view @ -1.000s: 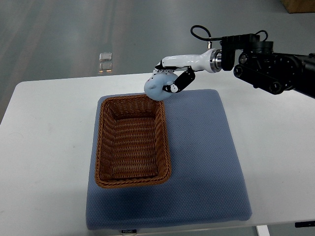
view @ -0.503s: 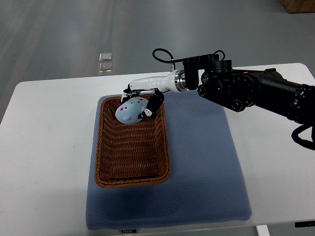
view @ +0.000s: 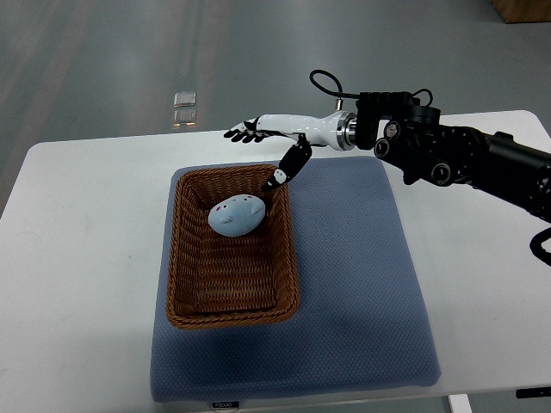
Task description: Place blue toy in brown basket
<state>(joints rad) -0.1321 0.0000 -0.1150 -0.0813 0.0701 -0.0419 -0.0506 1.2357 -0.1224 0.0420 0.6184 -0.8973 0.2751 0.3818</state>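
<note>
Blue toy point(view: 236, 215) lies slanted in basket point(view: 185, 258)

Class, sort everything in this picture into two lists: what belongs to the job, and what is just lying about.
Belongs to the job:
pale blue egg-shaped toy
brown woven wicker basket
right robot hand, open

Lying about:
blue-grey padded mat
white table
small shiny floor plates
</note>
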